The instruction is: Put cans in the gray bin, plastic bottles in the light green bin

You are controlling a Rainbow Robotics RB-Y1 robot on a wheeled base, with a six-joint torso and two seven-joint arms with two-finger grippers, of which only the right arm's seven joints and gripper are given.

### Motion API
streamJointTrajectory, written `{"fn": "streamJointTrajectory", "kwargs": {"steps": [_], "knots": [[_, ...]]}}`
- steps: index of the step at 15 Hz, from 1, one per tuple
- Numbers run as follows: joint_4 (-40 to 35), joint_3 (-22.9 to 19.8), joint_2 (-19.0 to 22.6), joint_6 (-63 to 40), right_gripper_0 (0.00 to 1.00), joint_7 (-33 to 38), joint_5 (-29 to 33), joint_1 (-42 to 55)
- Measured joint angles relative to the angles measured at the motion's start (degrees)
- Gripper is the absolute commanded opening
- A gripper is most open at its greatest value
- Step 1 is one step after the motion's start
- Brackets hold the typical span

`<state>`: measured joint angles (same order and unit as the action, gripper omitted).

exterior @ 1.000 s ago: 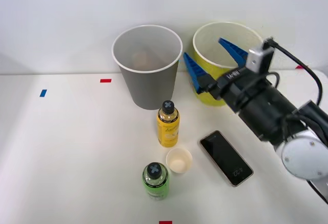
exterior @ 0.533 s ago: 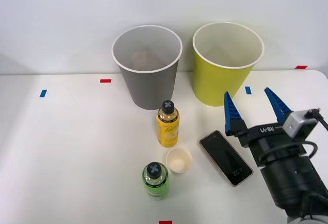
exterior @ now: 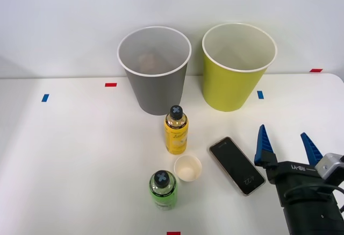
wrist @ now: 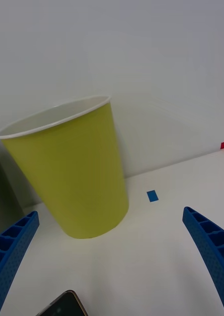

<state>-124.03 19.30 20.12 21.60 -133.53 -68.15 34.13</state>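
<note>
The gray bin stands at the back centre, and a dim brownish shape lies inside it, too vague to tell as a can. Right of it is the light green bin. A yellow plastic bottle with a black cap stands upright in front of the gray bin. A green plastic bottle stands nearer the front. My right gripper hovers open at the front right, well short of the light green bin, with nothing between its blue fingers.
A small paper cup stands between the two bottles. A black smartphone lies just left of my gripper. Blue tape and red tape marks dot the white table.
My right gripper has drawn back from the light green bin's rim to the front right of the table, still open. The bottles, cup and phone have not moved.
</note>
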Motion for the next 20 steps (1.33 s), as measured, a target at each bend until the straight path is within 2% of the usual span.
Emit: {"fn": "streamJointTrajectory", "kwargs": {"steps": [8,10,14,16,18,20], "knots": [[0.4,-1.2,-1.7,-0.3,1.00,-0.9,3.3,1.3],[2.9,-1.2,-2.4,1.1,1.00,2.3,9.9,0.6],[8.1,0.1,-3.0,6.9,1.00,22.3,27.7,1.0],[8.9,1.8,-0.7,11.4,1.00,28.1,33.3,5.0],[9.1,3.9,2.1,15.1,1.00,27.7,35.5,9.0],[9.1,5.4,3.2,16.9,1.00,24.0,36.3,11.5]]}}
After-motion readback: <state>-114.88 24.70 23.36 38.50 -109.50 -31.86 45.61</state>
